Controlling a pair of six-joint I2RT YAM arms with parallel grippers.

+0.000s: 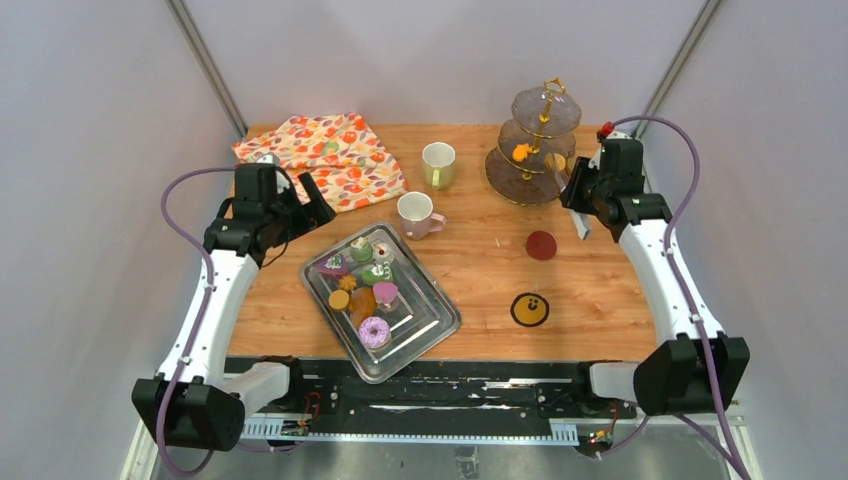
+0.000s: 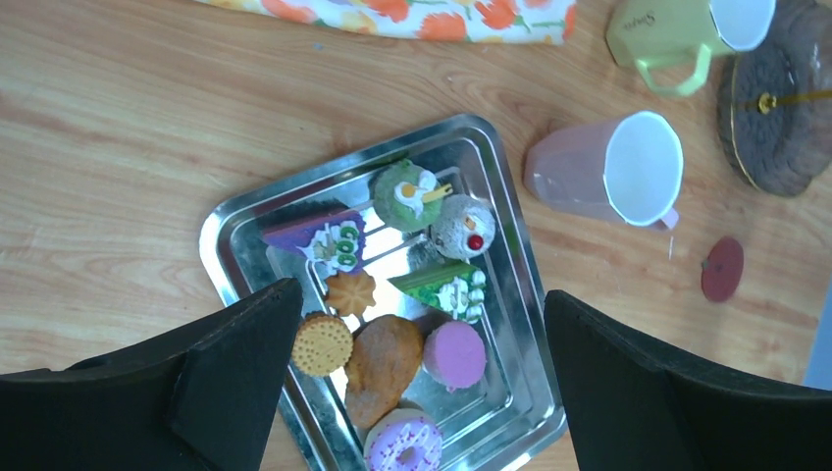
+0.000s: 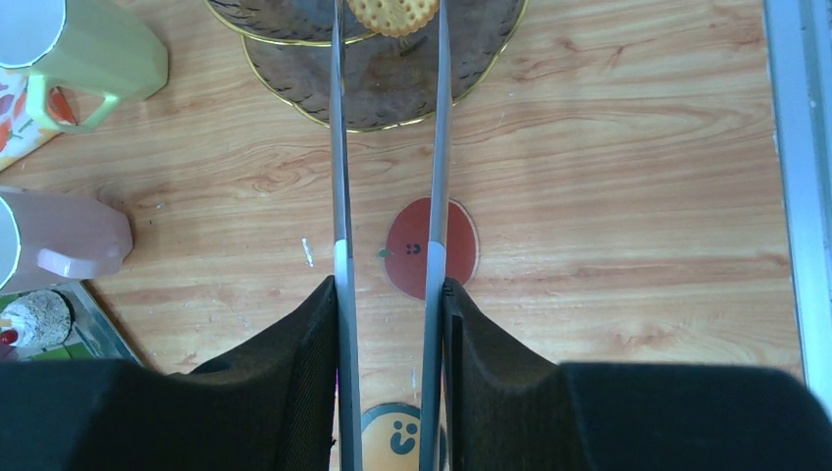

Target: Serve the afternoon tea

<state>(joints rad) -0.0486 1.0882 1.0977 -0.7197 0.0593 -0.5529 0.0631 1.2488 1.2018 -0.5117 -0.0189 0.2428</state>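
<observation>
Left hand point(image 2: 420, 294) spread wide above the tabletop point(image 1: 600, 290); right hand point(image 3: 390, 294) clamped on metal tongs point(image 3: 338, 147). Tiered stand point(image 3: 383, 88) sits ahead of the right hand, steel tray point(image 2: 235, 226) under the left hand, pink mug point(image 2: 589, 172) and pale-green mug point(image 2: 657, 34) ahead and right of it. On the tray: purple cake point(image 2: 319, 235), green cakes point(image 2: 407, 194), pink-iced donut point(image 2: 402, 444) back toward the left palm, orange cookies point(image 2: 322, 343); one round cookie point(image 3: 394, 12) is held between the tong blades.
</observation>
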